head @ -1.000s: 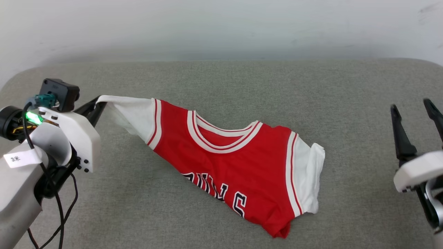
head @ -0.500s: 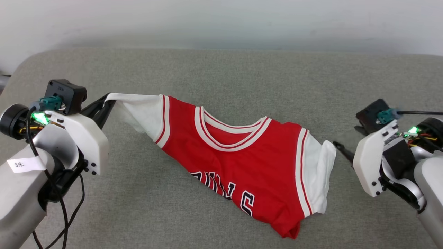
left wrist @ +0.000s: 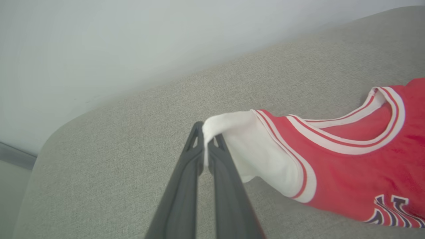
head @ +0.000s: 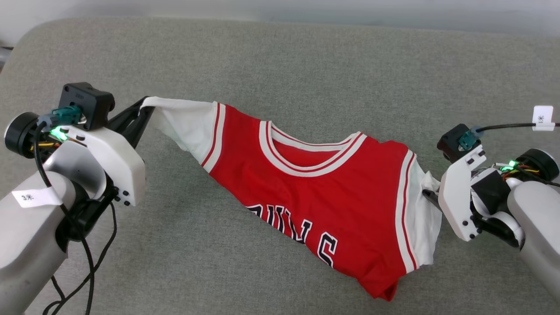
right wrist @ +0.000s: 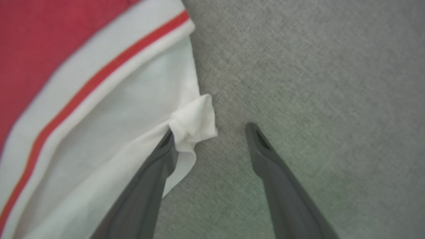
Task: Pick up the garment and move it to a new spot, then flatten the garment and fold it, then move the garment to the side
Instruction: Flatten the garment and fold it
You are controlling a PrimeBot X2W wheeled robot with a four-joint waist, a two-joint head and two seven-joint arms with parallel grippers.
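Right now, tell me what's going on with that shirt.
The robot is working on a red shirt that lies on a grey cloth-covered table. Its left gripper is shut on the tip of one white sleeve and holds it slightly raised. The right gripper is open at the other sleeve, with one finger against its bunched edge, and is not yet gripping. The shirt is stretched out crookedly, creased and not folded.
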